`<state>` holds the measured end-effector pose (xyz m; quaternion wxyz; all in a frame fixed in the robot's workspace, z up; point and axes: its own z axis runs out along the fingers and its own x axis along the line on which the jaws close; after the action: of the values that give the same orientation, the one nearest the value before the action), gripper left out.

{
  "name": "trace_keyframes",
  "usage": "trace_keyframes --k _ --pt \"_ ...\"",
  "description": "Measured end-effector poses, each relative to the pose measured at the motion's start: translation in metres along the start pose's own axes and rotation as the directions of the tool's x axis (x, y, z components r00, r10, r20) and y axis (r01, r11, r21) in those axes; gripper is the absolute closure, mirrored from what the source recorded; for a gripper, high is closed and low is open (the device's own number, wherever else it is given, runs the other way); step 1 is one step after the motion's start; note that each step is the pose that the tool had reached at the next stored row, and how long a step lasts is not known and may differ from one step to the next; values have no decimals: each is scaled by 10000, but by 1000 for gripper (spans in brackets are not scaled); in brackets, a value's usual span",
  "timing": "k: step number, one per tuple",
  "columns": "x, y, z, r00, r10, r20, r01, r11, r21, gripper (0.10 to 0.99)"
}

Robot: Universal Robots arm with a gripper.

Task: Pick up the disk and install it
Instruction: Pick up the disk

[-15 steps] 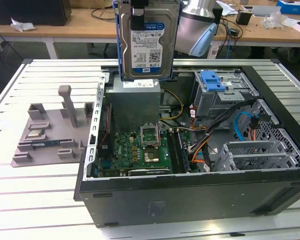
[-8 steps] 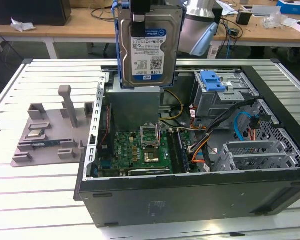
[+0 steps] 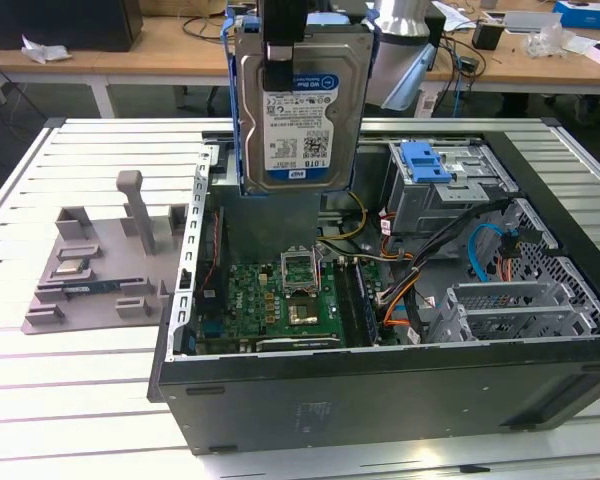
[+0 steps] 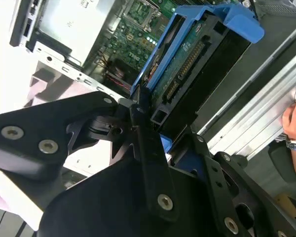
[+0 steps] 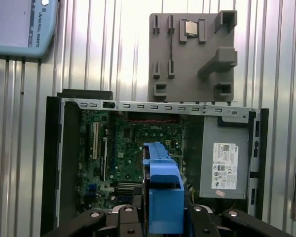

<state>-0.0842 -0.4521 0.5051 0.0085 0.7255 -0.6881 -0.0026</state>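
Slatted metal counter (image 3: 70,400), carrying an open black computer case (image 3: 380,410) that lies on its side. Inside the case are a green motherboard (image 3: 280,300) toward the exterior view's left and a metal drive cage (image 3: 450,190) with a blue tab toward the exterior view's right. Beside the case, at the exterior view's left, a grey holder plate (image 3: 90,275) rests on the counter. The disk (image 3: 305,130) hangs upright in the air above the motherboard, its label facing the exterior view and a blue bracket (image 5: 164,195) round its edges (it touches neither board nor cage). The claw (image 3: 280,75) is clenched on the disk from above. A person's hand (image 4: 295,123) shows near the counter's edge in the second wrist view.
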Motion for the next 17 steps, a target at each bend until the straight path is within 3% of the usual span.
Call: trace_keyframes --k 4,6,10,11,15,17 --pt "233 12 5 10000 0 6 0 10000 0 722" --pt "291 15 5 10000 0 52 0 10000 2 722" --pt "396 21 7 9993 7 386 -8 10000 19 722" --pt "424 22 7 9987 9 503 -10 10000 26 722" --pt "514 27 8 9974 19 716 -22 10000 38 722" --pt "579 30 10 9972 28 752 -31 10000 39 722"
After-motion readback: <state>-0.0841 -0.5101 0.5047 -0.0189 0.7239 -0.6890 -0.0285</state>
